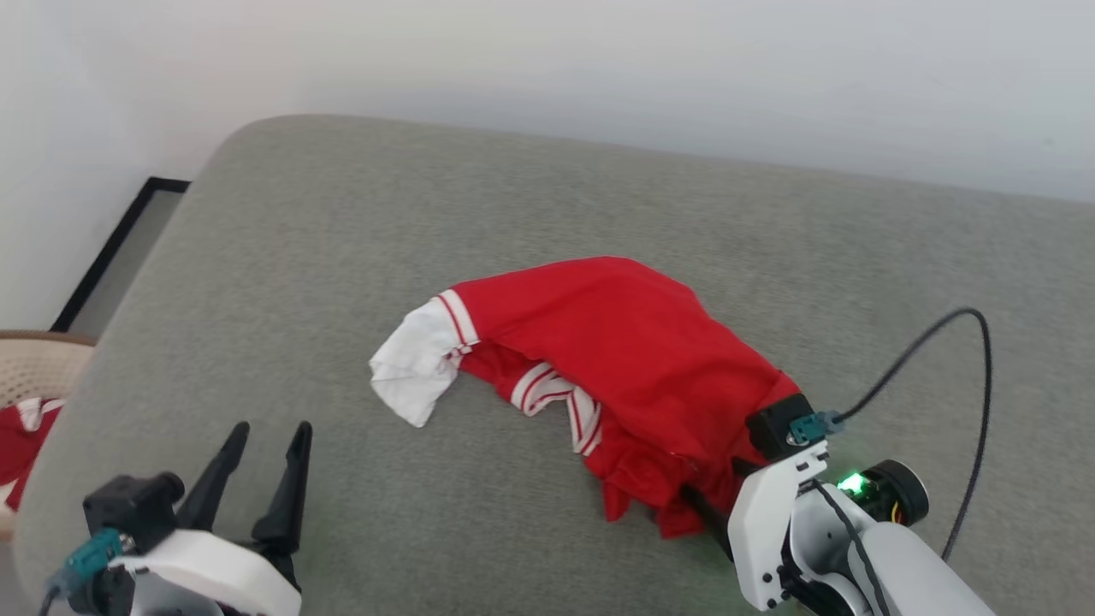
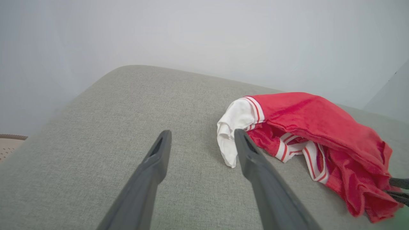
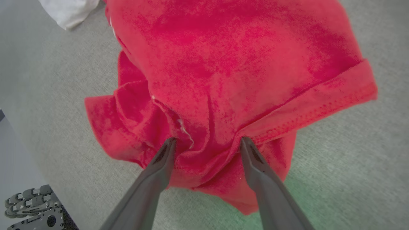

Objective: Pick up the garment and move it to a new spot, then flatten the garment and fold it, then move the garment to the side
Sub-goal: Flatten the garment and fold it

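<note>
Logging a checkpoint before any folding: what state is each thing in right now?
garment, crumpled in a heap on the grey cushion, not flattened or folded.
left tool, open, empty, apart from the garment.
right tool, open, red cloth bunched between its fingertips.
basket, holding red and white cloth.

Your left gripper (image 1: 272, 428) and right gripper (image 3: 207, 140) each carry two long, tapering dark grey fingers (image 2: 153, 169) on a white shell (image 1: 770, 513) topped by a black camera (image 1: 133, 505) with a teal plug (image 1: 808, 426). A thin black cable (image 1: 987, 368) loops off the right plug, and a green light (image 1: 851, 484) glows beside a black round cap (image 1: 898, 500).
</note>
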`<state>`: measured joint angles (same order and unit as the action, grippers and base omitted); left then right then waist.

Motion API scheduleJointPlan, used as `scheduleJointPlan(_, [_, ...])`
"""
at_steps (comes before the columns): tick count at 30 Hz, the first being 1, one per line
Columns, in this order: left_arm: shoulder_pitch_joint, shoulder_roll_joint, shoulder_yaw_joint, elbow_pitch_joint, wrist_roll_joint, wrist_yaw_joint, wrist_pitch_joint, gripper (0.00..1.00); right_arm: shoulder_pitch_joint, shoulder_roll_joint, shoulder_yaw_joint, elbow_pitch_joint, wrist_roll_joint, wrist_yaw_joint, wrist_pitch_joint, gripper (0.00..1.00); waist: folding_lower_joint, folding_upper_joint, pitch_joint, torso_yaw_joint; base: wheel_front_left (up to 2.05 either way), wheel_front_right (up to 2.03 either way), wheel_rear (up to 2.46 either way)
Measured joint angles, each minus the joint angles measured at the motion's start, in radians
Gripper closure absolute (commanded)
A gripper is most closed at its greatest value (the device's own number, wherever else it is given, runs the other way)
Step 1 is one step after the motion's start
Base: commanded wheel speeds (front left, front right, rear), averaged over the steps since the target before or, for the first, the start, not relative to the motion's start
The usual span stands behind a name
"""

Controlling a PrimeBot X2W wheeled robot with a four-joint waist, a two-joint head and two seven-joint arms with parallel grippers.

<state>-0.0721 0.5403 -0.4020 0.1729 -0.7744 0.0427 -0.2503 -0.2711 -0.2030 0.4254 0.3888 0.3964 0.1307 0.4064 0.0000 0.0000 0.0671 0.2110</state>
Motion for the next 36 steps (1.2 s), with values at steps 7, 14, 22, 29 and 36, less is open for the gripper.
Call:
scheduleJointPlan(7, [0.042,-0.061,0.048,-0.021,0.062,-0.016,-0.010,0.00,-0.023,-0.023,0.012,0.031,-0.033,0.000,0.091,0.67,0.0000,0.0000,0.002,0.063,0.00,0.00,0.00])
scheduleJointPlan(14, [0.121,-0.167,0.182,-0.063,0.171,-0.052,-0.011,0.00,-0.031,-0.033,0.001,0.039,-0.014,0.000,0.141,1.00,0.0000,0.0000,-0.008,0.101,0.00,0.00,0.00])
scheduleJointPlan(22, [0.180,-0.285,0.273,-0.058,0.258,-0.116,-0.011,0.00,-0.076,-0.080,-0.076,-0.058,0.014,0.000,0.204,1.00,0.0000,0.0000,-0.020,0.129,0.00,0.00,0.00])
scheduleJointPlan(29, [0.164,-0.342,0.295,-0.044,0.308,-0.157,-0.011,0.00,-0.189,-0.118,-0.130,-0.078,0.002,0.000,0.245,1.00,0.0000,0.0000,-0.001,0.158,0.00,0.00,0.00])
scheduleJointPlan(36, [0.119,-0.384,0.278,-0.020,0.328,-0.167,-0.011,0.00,-0.338,-0.162,-0.156,0.023,-0.007,0.000,0.225,1.00,0.0000,0.0000,0.039,0.208,0.00,0.00,0.00])
